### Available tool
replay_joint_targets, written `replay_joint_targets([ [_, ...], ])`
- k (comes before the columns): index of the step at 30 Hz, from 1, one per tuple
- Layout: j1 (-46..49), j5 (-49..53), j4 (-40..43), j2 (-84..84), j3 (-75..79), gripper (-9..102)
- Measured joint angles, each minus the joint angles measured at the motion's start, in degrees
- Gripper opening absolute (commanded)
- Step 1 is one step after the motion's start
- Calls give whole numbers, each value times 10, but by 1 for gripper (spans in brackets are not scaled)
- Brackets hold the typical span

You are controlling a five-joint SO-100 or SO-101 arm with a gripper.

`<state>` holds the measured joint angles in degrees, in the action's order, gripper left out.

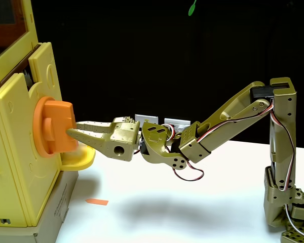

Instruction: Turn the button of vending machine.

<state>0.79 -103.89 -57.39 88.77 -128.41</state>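
Note:
The pale-yellow vending machine (15, 167) stands at the left edge of the fixed view, with a reddish-brown window at its top. Its orange button (54, 126) sticks out to the right as a disc with a thick blocky bar. The olive-green arm reaches in from the right, and my gripper (72, 128) has its two fingertips at the right end of the bar, one above the other. The jaws look closed around the bar's end, but the exact contact is hard to make out.
A small yellow tray (78, 158) juts out just under the button and below the lower finger. The machine sits on a grey box (55, 207). An orange tape strip (97, 202) lies on the white table. The arm's base (286, 202) stands at the right.

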Motion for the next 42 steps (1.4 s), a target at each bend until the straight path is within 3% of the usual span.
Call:
replay_joint_targets([
  [11,0,-3,17,7,0,1],
  [21,-3,-3,21,31,-1,17],
  [31,-8,17,65,115,-84,17],
  [37,0,163,148,279,-215,17],
  [42,4,437,315,471,-292,18],
])
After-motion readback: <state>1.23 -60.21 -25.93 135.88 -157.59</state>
